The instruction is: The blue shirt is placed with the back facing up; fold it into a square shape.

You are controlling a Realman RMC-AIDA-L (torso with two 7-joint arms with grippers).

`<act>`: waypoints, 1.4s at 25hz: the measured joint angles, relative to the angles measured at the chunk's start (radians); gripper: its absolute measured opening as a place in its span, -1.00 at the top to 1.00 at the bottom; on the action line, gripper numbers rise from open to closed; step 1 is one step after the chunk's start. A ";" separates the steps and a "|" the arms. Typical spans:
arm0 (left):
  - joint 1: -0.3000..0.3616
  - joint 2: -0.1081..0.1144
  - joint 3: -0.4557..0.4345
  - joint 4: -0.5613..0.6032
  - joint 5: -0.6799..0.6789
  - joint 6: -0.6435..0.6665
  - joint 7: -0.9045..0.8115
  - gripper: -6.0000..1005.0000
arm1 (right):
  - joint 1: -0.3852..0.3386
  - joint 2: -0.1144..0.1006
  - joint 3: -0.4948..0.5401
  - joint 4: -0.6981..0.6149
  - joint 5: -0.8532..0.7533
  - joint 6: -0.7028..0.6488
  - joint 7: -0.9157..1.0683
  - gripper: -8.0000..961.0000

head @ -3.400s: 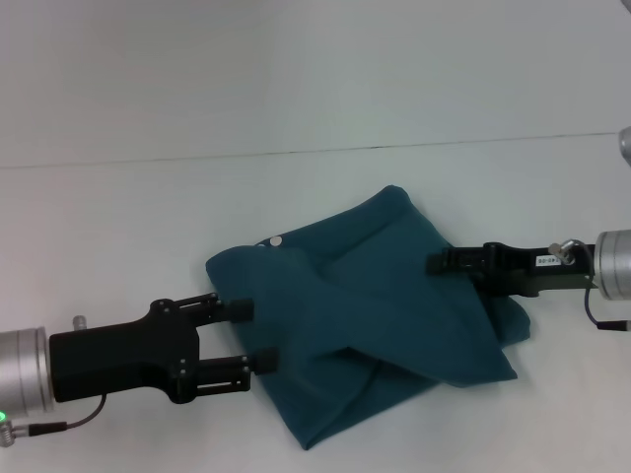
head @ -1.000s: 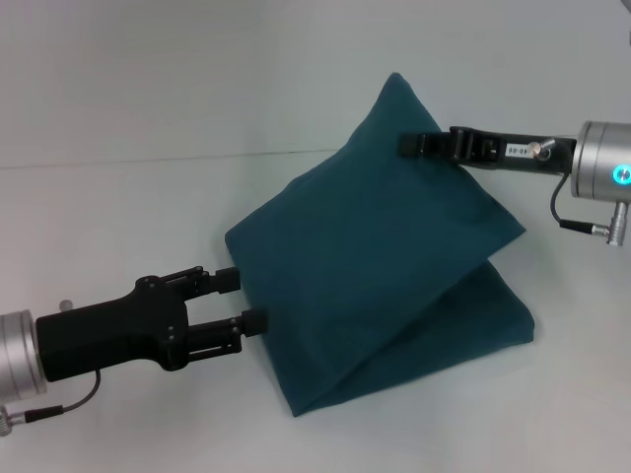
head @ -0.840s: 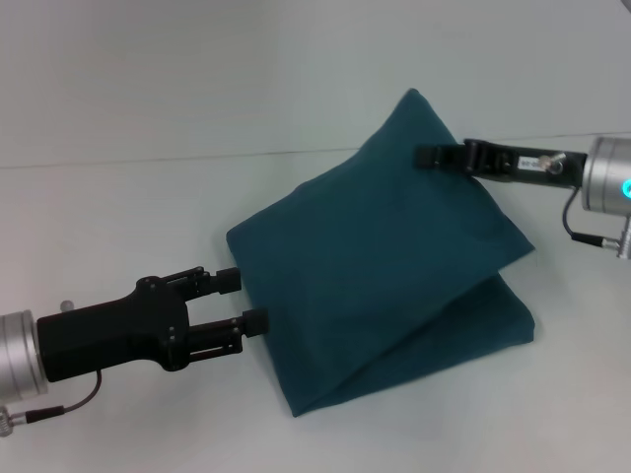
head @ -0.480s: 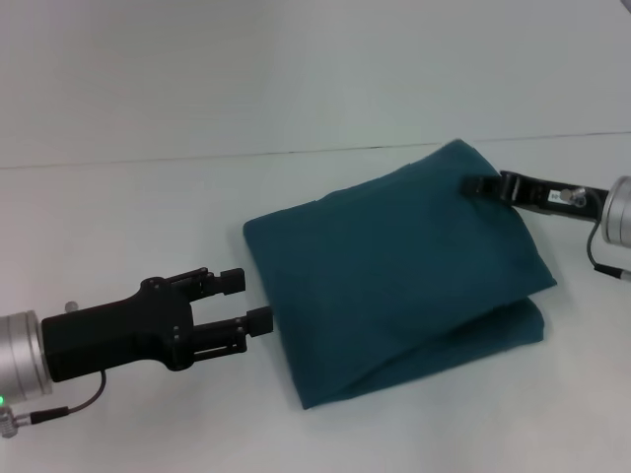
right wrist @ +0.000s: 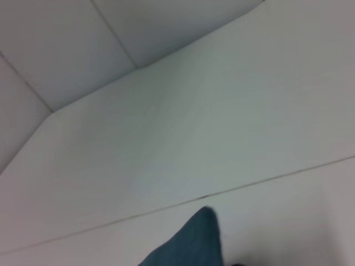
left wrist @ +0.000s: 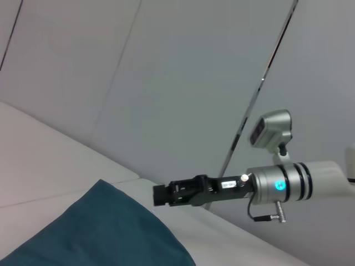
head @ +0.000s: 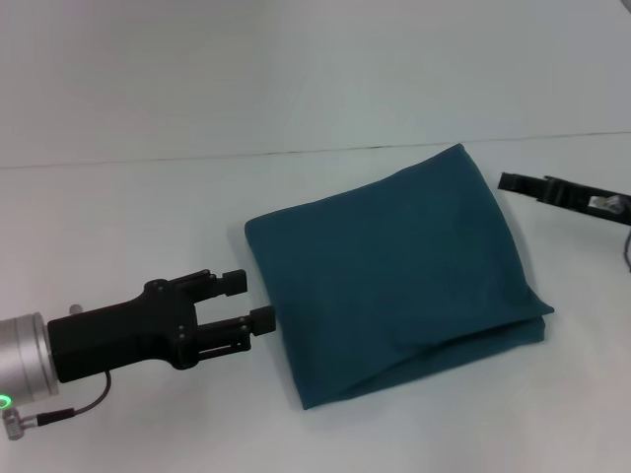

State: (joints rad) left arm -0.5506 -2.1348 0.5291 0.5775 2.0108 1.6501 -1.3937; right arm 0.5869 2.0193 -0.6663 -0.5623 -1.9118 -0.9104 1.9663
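Since 1 second ago the upper flap that stood raised has come down, and the right end effector (head: pixel 515 181) that carried it has drawn clear toward the robot's right. Largest first: the white counter (head: pixel 148 227) spreads across the head view, and on it the shirt (head: pixel 394 276) lies flat near the middle as a compact, roughly 4-sided packet, plain teal side up, with no lettering showing. Along its near right edge a lower layer peeks out under the top one, so the layers are not quite flush. The left end effector (head: pixel 248 301) sits low just beside the packet's left edge, its 2 fingers wide apart with nothing between them, not touching cloth as far as I can tell. The right end effector hangs beside the far right corner, apart from the fabric and gripping nothing; whether its fingers are spread or closed I cannot tell. By my reading the folding is essentially done: the shape is close to square, and what could remain is squaring the offset edge and pulling both arms back.
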 joint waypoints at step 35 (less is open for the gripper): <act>-0.198 -0.017 0.282 -0.105 0.010 -0.755 -0.636 -0.56 | -0.079 -0.116 0.110 -0.071 -0.006 -0.590 0.138 -0.94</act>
State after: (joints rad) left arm -0.7485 -2.1519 0.8107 0.4726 2.0204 0.8948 -2.0300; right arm 0.5076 1.9029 -0.5559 -0.6336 -1.9183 -1.5003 2.1040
